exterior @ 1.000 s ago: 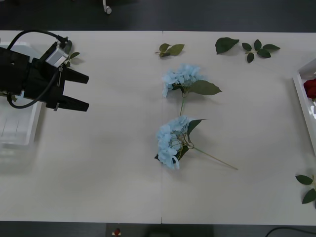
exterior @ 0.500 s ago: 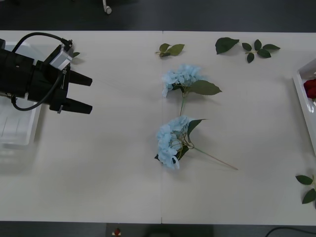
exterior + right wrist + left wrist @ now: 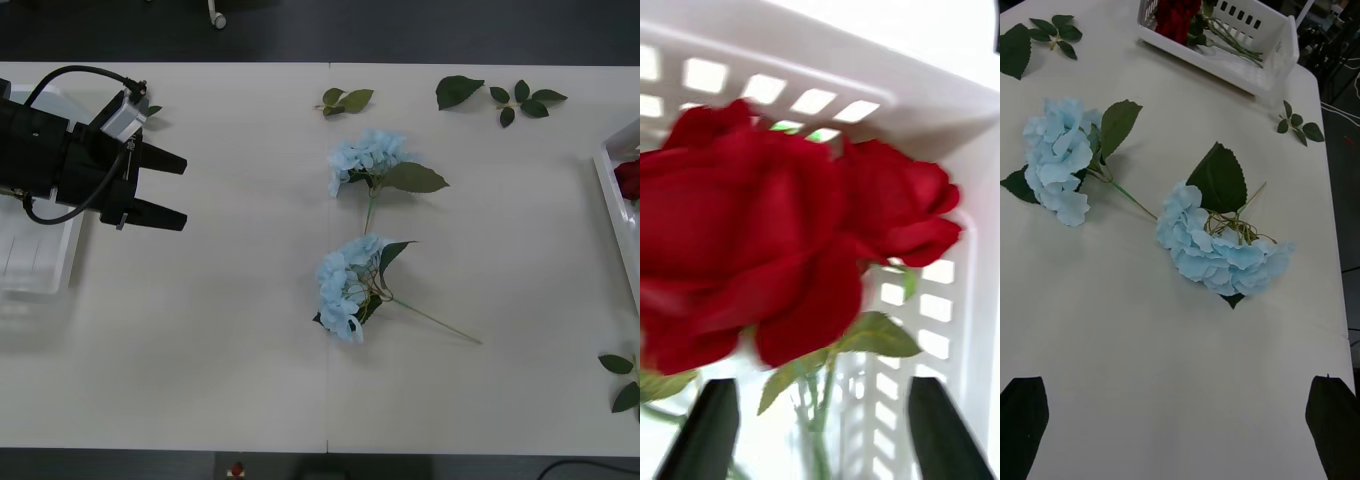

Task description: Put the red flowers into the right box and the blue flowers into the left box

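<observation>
Since a sec ago the left hand [image 3: 178,190] has stayed beside the left box [image 3: 40,270], fingers apart, empty. Two blue flowers [image 3: 350,285] lie mid-table, unsorted. Red flowers [image 3: 782,225] sit in the right box [image 3: 615,205] (right hand [image 3: 820,427] over them, open).

Front view: overhead, looking down on the whole worktop [image 3: 200,350].
Left wrist view: low, oblique, facing the blue flowers [image 3: 1217,251], shared with front.
Right wrist view: pressed close to the red flowers [image 3: 775,225].

Pale blue flowers [image 3: 352,285], deep red flowers [image 3: 775,232], white right box [image 3: 1259,45].
</observation>
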Action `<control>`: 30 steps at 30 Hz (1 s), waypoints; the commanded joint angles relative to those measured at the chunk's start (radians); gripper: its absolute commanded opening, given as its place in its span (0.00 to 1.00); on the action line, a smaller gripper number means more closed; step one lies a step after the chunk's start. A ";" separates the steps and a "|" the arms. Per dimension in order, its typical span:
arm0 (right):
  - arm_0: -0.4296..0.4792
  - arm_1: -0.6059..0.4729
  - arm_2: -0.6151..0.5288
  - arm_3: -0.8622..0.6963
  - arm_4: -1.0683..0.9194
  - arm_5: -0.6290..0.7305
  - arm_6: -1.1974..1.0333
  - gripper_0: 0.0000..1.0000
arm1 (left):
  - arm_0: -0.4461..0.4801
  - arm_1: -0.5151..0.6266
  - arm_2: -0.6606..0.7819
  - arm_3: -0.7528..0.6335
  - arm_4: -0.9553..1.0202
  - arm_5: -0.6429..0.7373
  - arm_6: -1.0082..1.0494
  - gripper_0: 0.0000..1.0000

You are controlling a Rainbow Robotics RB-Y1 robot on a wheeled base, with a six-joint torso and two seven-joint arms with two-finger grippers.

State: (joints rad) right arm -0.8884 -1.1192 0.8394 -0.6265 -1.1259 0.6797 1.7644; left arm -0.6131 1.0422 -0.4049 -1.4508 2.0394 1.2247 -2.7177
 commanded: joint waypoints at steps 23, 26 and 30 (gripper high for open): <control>0.000 -0.258 -0.020 -0.888 -0.563 0.215 0.290 0.99 | -0.040 0.015 0.021 -0.016 0.007 -0.004 0.012 1.00; 0.025 -0.275 -0.020 -1.001 -0.617 0.207 0.296 0.99 | -0.040 0.015 0.021 -0.016 0.007 -0.004 0.012 1.00; 0.077 -0.289 -0.020 -1.150 -0.629 0.153 0.303 0.99 | -0.040 0.015 0.021 -0.016 0.007 -0.004 0.012 1.00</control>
State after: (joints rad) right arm -0.8452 -1.3712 0.8394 -1.6977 -1.7521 0.8621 2.0169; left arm -0.6132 1.0422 -0.4049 -1.4507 2.0394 1.2247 -2.7177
